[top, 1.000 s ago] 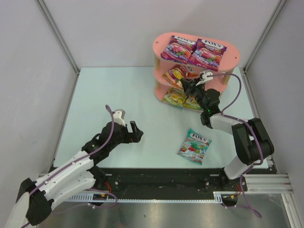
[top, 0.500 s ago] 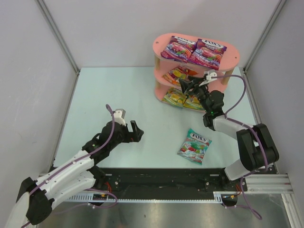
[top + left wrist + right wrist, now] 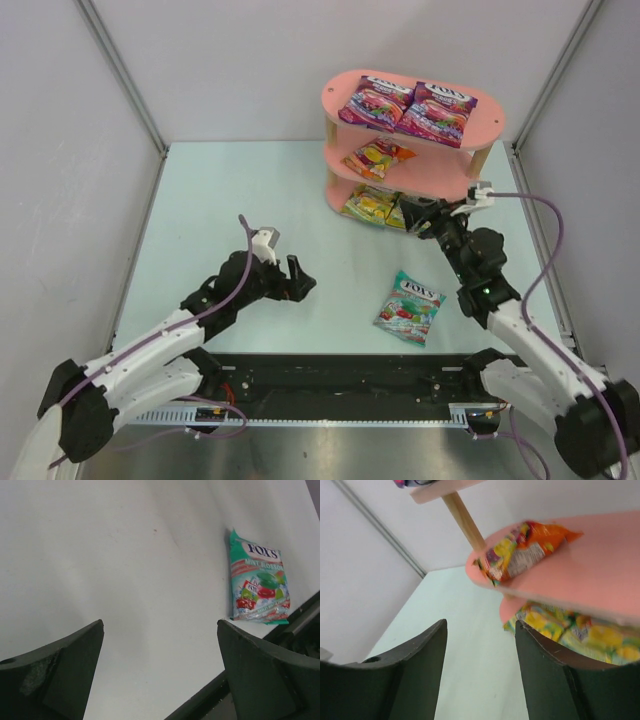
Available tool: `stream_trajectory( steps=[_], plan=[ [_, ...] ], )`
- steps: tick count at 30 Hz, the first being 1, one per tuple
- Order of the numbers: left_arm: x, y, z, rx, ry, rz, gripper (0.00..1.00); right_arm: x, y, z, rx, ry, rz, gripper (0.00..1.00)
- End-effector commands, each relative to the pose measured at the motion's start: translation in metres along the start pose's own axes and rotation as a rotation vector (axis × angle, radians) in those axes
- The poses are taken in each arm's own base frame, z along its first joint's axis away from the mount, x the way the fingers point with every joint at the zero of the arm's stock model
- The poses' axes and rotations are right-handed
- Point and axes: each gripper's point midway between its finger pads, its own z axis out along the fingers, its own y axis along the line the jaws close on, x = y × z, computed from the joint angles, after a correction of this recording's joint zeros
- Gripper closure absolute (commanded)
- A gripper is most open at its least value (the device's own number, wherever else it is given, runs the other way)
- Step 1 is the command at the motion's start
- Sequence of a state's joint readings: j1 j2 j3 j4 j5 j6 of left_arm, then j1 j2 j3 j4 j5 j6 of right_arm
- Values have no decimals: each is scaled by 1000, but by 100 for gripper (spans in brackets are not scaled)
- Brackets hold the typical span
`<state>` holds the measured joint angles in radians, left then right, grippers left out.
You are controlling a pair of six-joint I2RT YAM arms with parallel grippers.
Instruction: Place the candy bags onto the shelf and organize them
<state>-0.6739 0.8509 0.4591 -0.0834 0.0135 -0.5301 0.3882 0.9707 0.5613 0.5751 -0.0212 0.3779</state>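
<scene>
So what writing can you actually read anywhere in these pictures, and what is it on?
"FOX'S": teal bag on the table.
"MINT BLOSSOM": same bag, under the logo.
"FOX'S": left purple bag and right purple bag, top of shelf.
Too blurred to read: orange bag, yellow-green bags.

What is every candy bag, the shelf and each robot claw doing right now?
purple bags, lying flat on the top tier
red-orange bag, lying on the middle tier
yellow-green bags, on the bottom tier
teal bag, flat on the table, not shelved
shelf, upright
left gripper, open, empty
right gripper, open, empty
</scene>
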Motion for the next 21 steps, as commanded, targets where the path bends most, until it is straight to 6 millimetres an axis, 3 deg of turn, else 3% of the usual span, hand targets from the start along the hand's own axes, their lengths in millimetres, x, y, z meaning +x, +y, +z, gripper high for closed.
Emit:
stream_trajectory(
  steps=[1,3,4,5,6,7,10,16,21],
  plan=[
    [-16,-47,8,204,-17,71,0,67,-48,-75,419,298,165,38],
    [-7,-58,16,239,21,92,0,78,-52,-104,525,322,229,33],
    [-8,-64,18,253,24,101,0,97,-62,-130,609,399,229,32],
    [-4,-71,20,270,37,112,0,98,-68,-142,667,385,235,30],
    [-1,-74,26,274,50,114,0,101,-59,-152,649,393,259,30],
    [-1,-79,28,282,52,117,0,110,-68,-172,747,402,308,29],
    [1,-88,37,303,61,107,1,128,-64,-200,788,446,358,28],
    [7,-106,49,347,68,87,1,160,-63,-233,857,523,376,28],
    [19,-115,60,363,99,69,2,184,-63,-244,904,558,377,28]
  ],
)
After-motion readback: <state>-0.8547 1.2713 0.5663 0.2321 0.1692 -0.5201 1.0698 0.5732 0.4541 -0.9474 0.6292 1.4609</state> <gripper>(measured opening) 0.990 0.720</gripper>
